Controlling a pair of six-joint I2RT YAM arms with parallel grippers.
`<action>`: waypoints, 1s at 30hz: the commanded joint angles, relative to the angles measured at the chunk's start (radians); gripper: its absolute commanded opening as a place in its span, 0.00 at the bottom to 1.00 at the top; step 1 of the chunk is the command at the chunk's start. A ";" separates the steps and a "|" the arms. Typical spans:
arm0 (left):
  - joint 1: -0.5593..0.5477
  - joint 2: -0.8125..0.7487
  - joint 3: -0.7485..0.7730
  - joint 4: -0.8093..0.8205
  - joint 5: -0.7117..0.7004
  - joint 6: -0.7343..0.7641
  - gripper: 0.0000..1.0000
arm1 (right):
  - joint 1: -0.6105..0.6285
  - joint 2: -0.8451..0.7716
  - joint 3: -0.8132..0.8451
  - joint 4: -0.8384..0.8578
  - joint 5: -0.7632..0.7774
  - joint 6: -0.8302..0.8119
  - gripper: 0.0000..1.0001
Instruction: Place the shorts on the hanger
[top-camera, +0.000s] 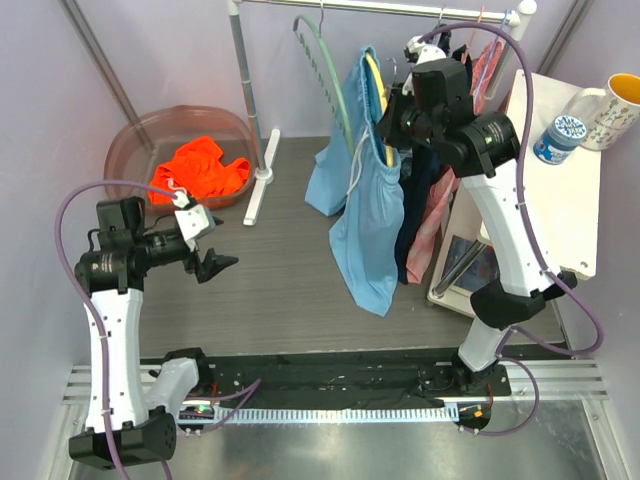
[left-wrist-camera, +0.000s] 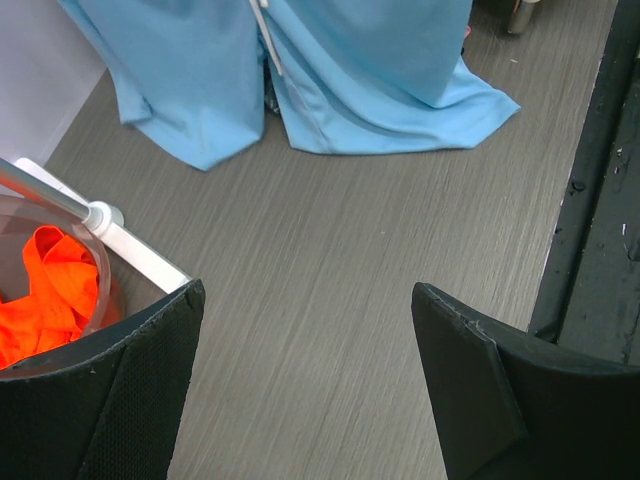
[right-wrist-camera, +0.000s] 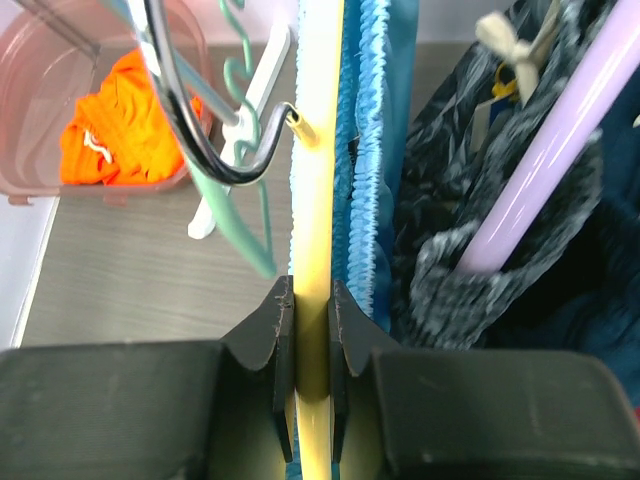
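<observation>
At the far rail, my right gripper (right-wrist-camera: 312, 305) is pinched tight on the thin yellow edge of the hanger (right-wrist-camera: 318, 150), which the wrist camera sees edge-on. The shorts (top-camera: 365, 200) drape from that hanger, their ruffled blue waistband against its right side and their hems reaching the grey tabletop (top-camera: 280, 270).

From above, nearly all of the hanger is hidden behind the shorts and the right wrist; only a yellow sliver shows. The top of the dark metal hook (right-wrist-camera: 200, 140) is cut off, so I cannot tell whether it sits on the rail.

Just right of the shorts, dark patterned clothes (right-wrist-camera: 470, 260) and a purple hanger (right-wrist-camera: 540, 150) crowd close. A pale green hanger (top-camera: 335, 80) hangs just left.

My left gripper (left-wrist-camera: 305, 300) hovers at the near left, fingers spread wide, holding nothing. Bare tabletop lies between it and the hems. A pink basin (top-camera: 130, 140) holding an orange garment (top-camera: 200, 165) sits far left, beside the rack's white foot (top-camera: 260, 180).
</observation>
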 joint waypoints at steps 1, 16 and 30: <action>-0.004 -0.018 -0.019 -0.001 0.007 0.026 0.83 | -0.048 0.026 0.127 0.129 -0.024 -0.058 0.01; -0.004 -0.068 -0.095 -0.017 0.013 0.076 0.83 | -0.097 0.082 0.147 0.460 -0.076 -0.106 0.01; -0.004 -0.090 -0.139 -0.034 0.010 0.124 0.84 | -0.157 0.239 0.239 0.602 -0.050 -0.043 0.01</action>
